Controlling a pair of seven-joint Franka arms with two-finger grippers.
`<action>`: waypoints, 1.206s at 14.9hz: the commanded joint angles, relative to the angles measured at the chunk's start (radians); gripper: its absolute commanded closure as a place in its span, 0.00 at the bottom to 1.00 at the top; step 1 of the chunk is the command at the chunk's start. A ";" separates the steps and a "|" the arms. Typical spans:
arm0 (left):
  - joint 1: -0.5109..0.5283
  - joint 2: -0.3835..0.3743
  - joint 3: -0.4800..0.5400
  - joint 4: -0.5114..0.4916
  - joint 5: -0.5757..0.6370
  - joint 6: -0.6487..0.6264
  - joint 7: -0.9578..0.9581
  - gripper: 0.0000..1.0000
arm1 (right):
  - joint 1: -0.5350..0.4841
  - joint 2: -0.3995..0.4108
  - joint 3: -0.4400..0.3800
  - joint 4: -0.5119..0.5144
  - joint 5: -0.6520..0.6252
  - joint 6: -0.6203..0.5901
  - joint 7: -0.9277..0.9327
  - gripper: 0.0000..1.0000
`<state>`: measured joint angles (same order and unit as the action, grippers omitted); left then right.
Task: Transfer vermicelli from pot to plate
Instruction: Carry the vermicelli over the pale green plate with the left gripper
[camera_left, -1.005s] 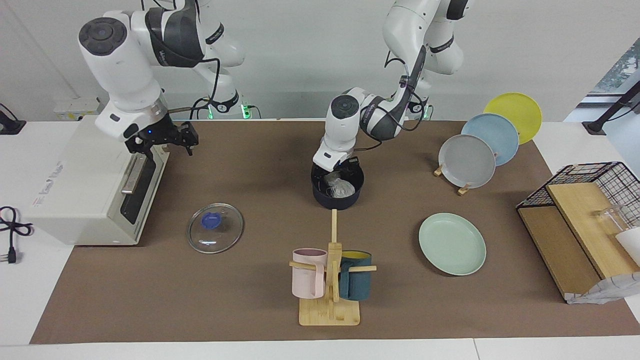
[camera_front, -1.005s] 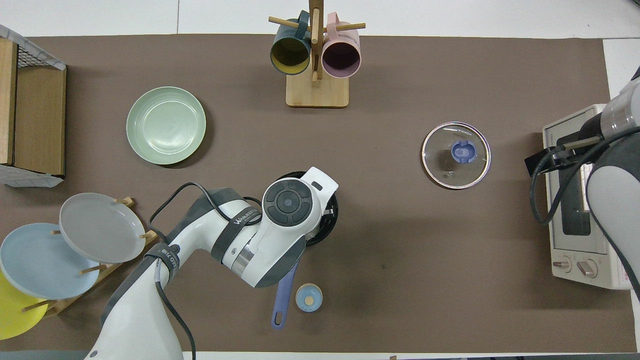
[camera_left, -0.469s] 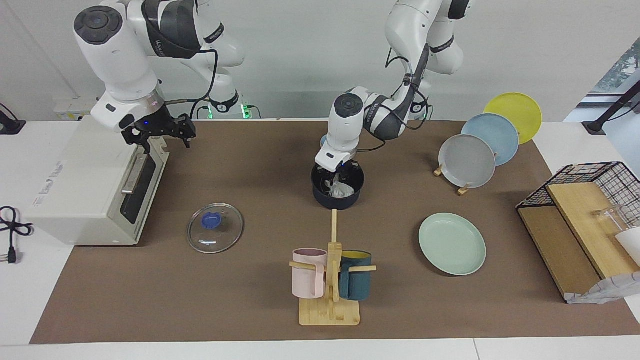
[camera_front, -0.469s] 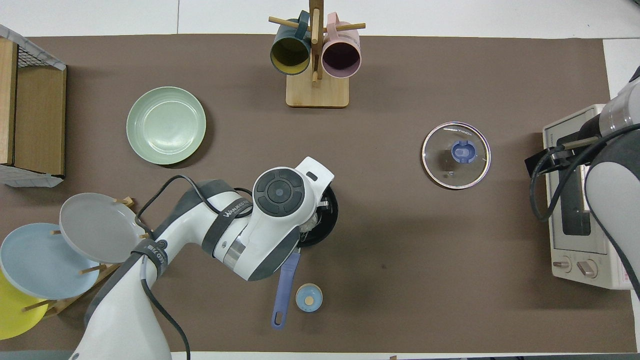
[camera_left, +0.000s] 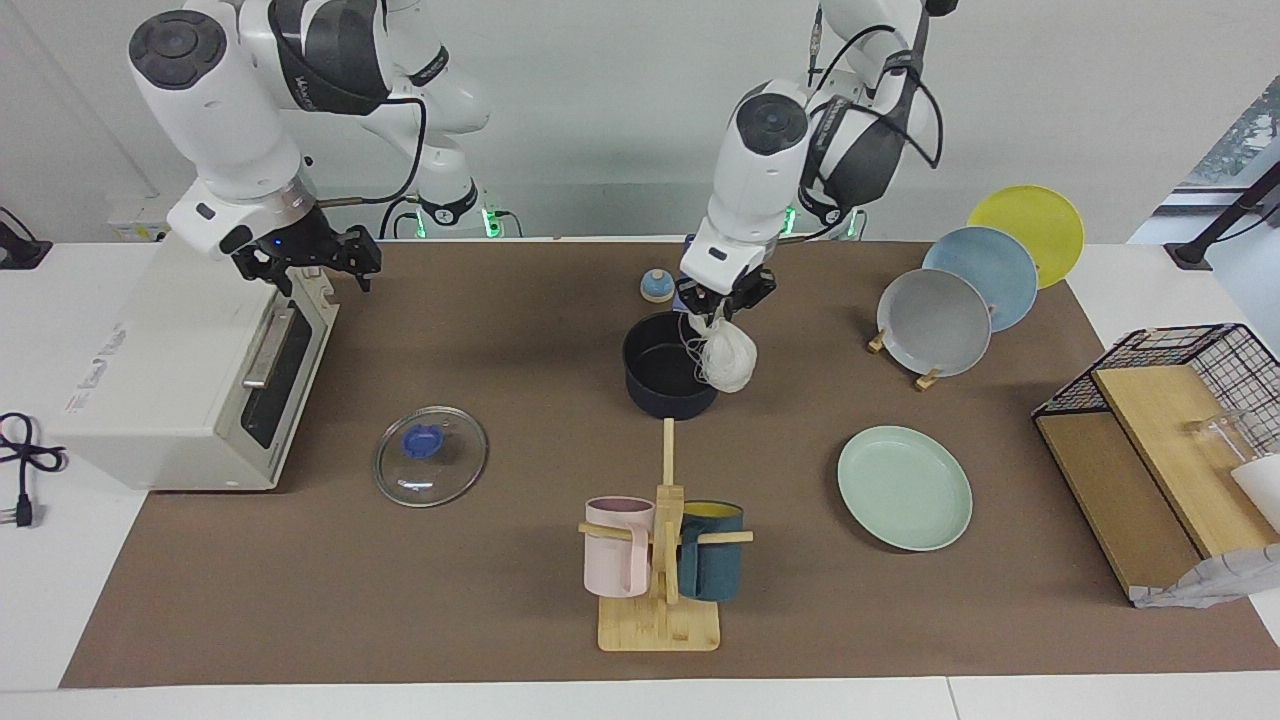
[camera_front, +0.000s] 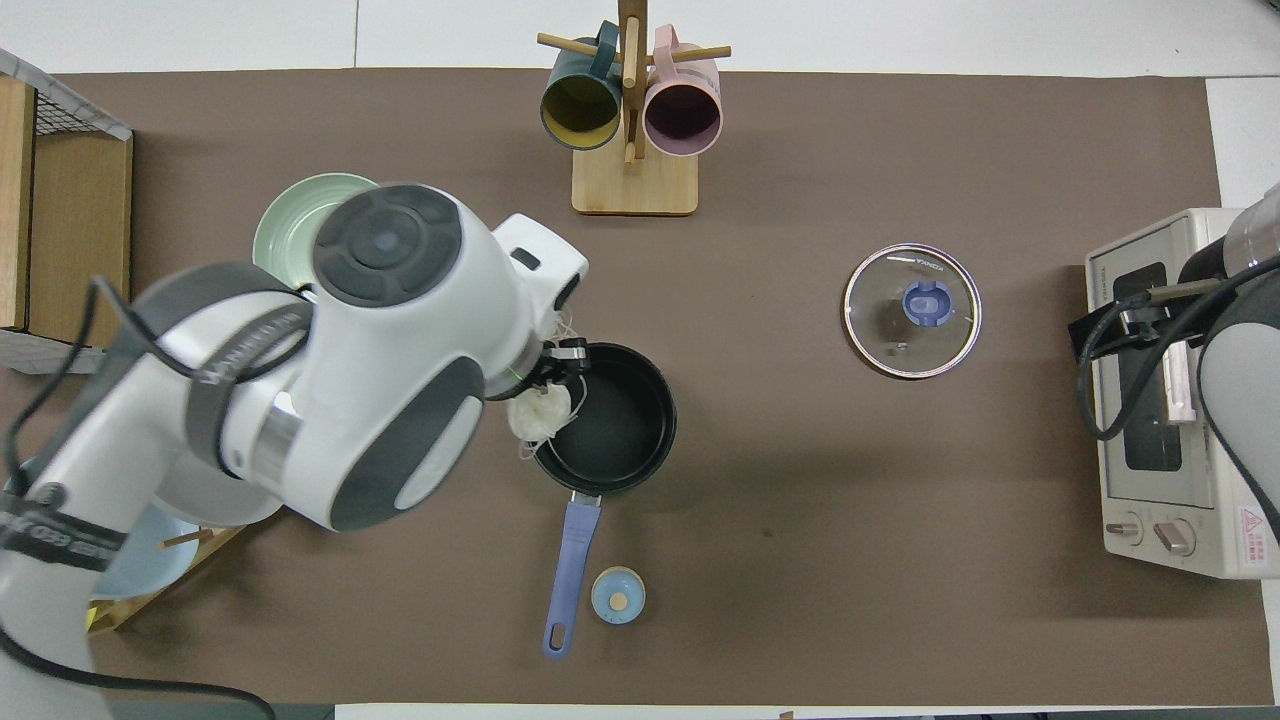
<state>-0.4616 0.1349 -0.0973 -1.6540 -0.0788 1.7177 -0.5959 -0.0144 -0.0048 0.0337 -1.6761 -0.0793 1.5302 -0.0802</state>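
A brown mat (camera_left: 480, 600) covers the white table, with bare mat between the pot (camera_left: 668, 378) and the pale green plate (camera_left: 904, 487). The left gripper (camera_left: 726, 301) is raised over the pot's rim on the side toward the left arm's end of the table, its fingers closed on the top of the vermicelli (camera_left: 727, 361), which hangs clear above that rim as a whitish bundle; in the overhead view the bundle (camera_front: 540, 412) overlaps the pot's edge (camera_front: 655, 440), and the black inside looks empty. The pot's blue handle (camera_front: 568, 575) points toward the robots, with a small blue knobbed lid (camera_front: 617, 595) just beside it. The plate lies flat, farther from the robots than the rack of grey, blue and yellow plates (camera_left: 960, 290). The mug stand (camera_left: 660, 560) is farther from the robots than the pot, and the glass lid (camera_left: 430, 455) lies toward the right arm's end. The right gripper (camera_left: 305, 262) waits over the toaster oven (camera_left: 170, 370), fingers spread apart.
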 joint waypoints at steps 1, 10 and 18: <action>0.177 0.023 -0.002 0.094 -0.041 -0.092 0.175 1.00 | 0.001 -0.027 -0.008 -0.021 0.022 0.012 0.013 0.00; 0.428 0.162 0.002 -0.055 -0.033 0.296 0.534 1.00 | 0.007 -0.007 -0.009 0.039 0.101 -0.015 0.008 0.00; 0.417 0.279 0.002 -0.059 0.014 0.439 0.564 1.00 | 0.008 -0.009 -0.001 0.038 0.049 -0.022 0.002 0.00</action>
<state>-0.0441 0.4035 -0.0905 -1.7080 -0.0873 2.1165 -0.0470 -0.0040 -0.0177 0.0300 -1.6512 -0.0213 1.5277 -0.0786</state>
